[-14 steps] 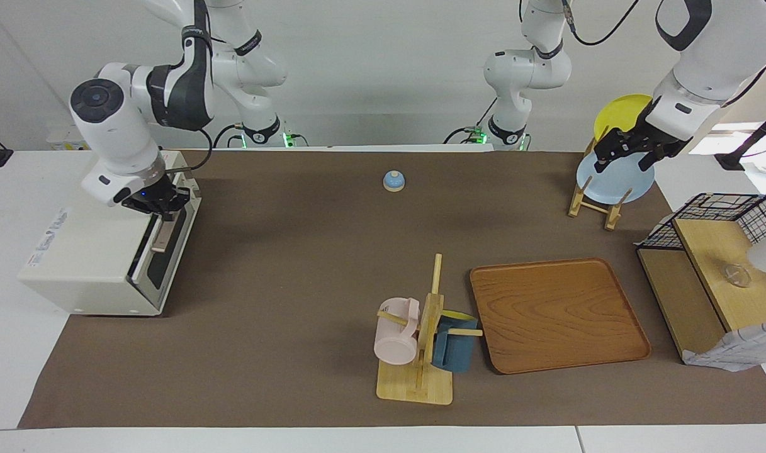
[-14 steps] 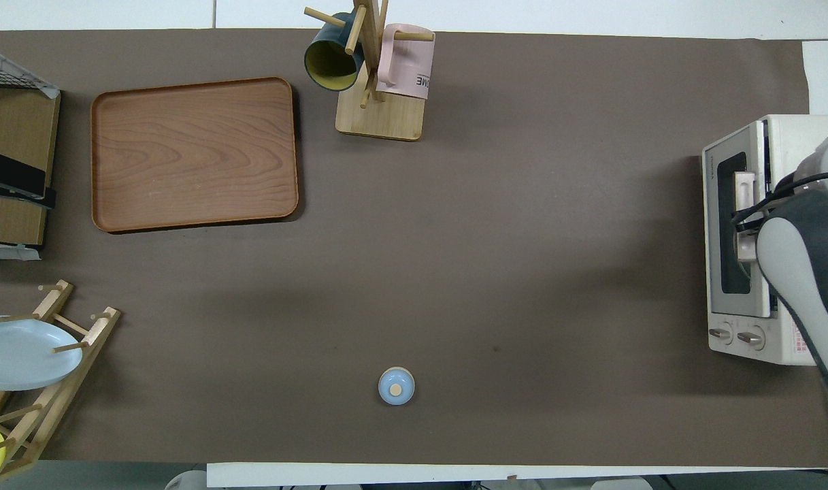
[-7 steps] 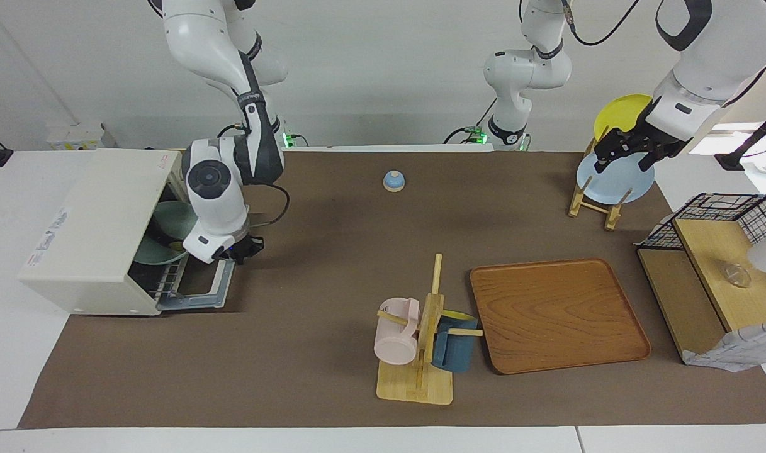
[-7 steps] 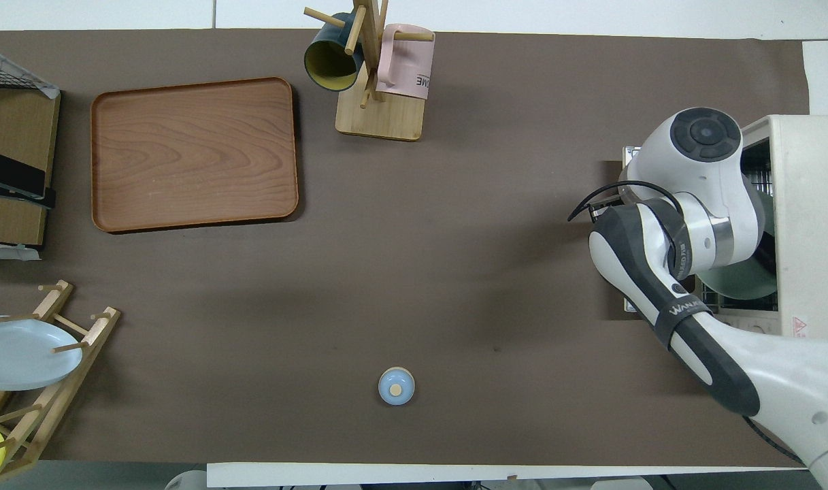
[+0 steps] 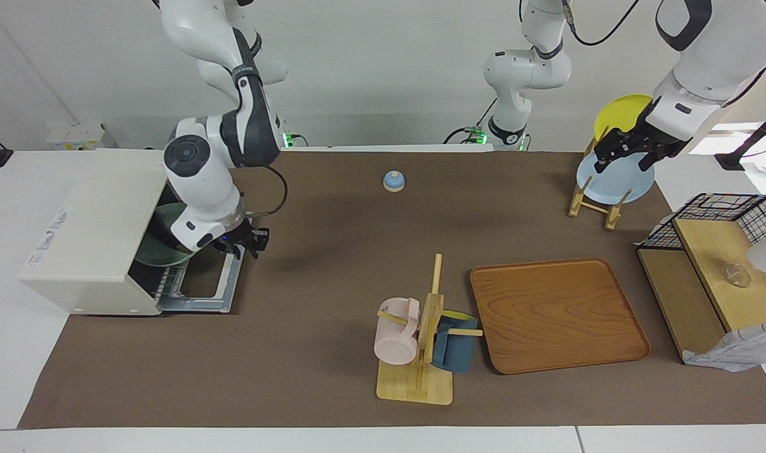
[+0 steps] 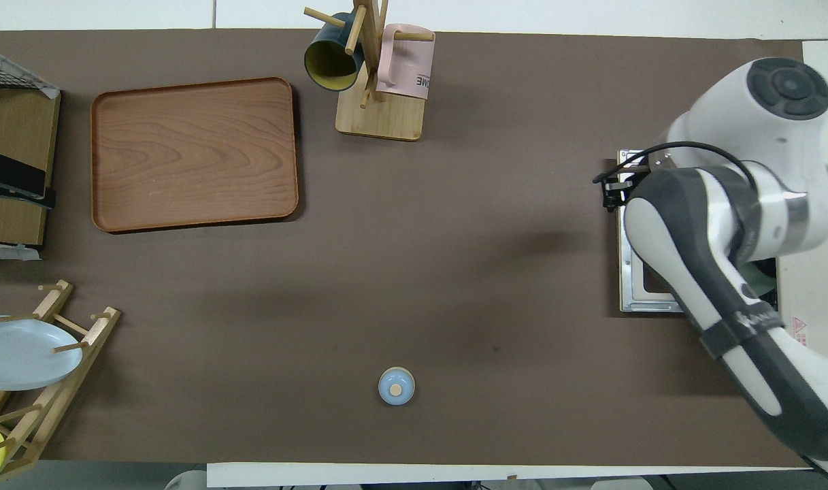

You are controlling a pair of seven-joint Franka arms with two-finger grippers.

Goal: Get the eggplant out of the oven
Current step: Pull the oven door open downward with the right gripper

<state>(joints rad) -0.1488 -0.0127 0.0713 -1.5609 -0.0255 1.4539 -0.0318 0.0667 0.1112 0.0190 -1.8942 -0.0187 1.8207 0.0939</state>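
The cream-white oven (image 5: 87, 239) stands at the right arm's end of the table, and part of its top shows in the overhead view (image 6: 822, 292). Its door (image 5: 201, 288) lies fully open and flat on the mat. A pale green plate (image 5: 158, 242) leans inside on the wire rack. The eggplant is not visible; the right arm hides much of the opening. My right gripper (image 5: 249, 244) is open and empty, just above the door's handle edge towards the corner farther from the robots. It also shows in the overhead view (image 6: 612, 192). My left gripper (image 5: 623, 160) waits open over the plate rack.
A blue bell (image 5: 393, 180) sits near the robots. A mug tree (image 5: 423, 340) with a pink and a blue mug and a wooden tray (image 5: 556, 313) lie mid-table. A plate rack (image 5: 600, 198) and a wire basket shelf (image 5: 713, 264) stand at the left arm's end.
The oven door went from shut to fully open. My right gripper pulled it down by the handle, let go, and now hovers just above the door's edge. The left arm has not moved.
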